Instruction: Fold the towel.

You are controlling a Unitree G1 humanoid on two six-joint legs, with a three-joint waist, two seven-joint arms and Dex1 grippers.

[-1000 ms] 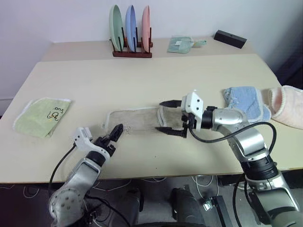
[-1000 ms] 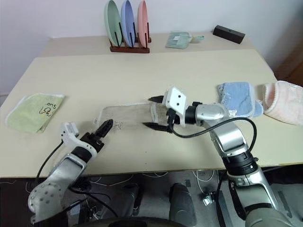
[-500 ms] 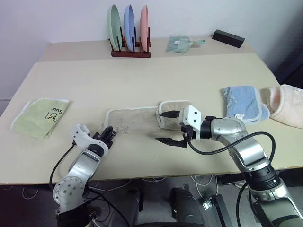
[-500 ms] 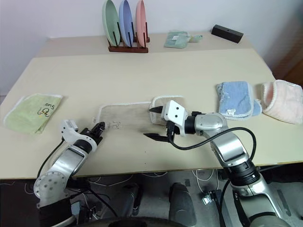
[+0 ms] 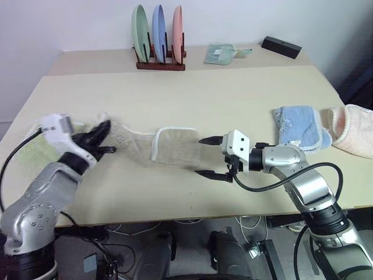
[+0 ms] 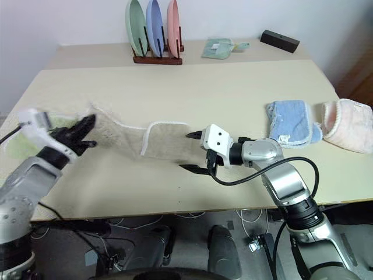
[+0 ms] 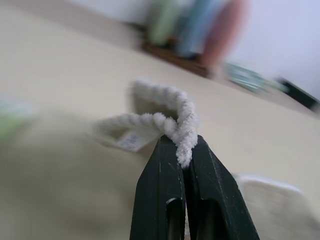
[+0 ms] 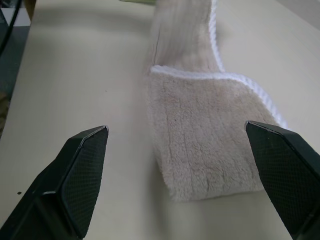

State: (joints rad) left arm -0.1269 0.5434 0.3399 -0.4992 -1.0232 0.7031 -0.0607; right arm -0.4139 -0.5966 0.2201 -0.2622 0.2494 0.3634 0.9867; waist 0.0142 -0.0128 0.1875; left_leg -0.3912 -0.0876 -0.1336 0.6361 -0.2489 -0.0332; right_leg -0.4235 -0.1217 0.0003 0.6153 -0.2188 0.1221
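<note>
1. Left gripper: clenched on the towel, black fingers pinching the white corded edge at one corner, held up off the table toward the robot's left side.
2. Right gripper: released, jaws spread wide, empty, hanging just beside the towel's other end and pointing toward the left arm; in the right wrist view the folded end sits between the two fingertips but apart from both.
3. Towel's place: near the front middle of the table, one end lifted by the left gripper, the rest sagging down to a doubled-over end lying flat on the tabletop.
4. Deciding relation: long axis running side to side between the two grippers; free end directly ahead of the open right jaws, so the right arm the nearer one for that end, the left already occupied with the far corner.
5. Likely need of the coming move: bringing the left gripper's end over onto the doubled end and letting go of it, before any closing of the right jaws. Risk as judged: thick doubled pile slipping from a shallow pinch.
6. Writing: a small white tag at the pinched corner carries marks too blurred to read; the green cloth behind the left gripper mostly hidden, lettering not legible.
</note>
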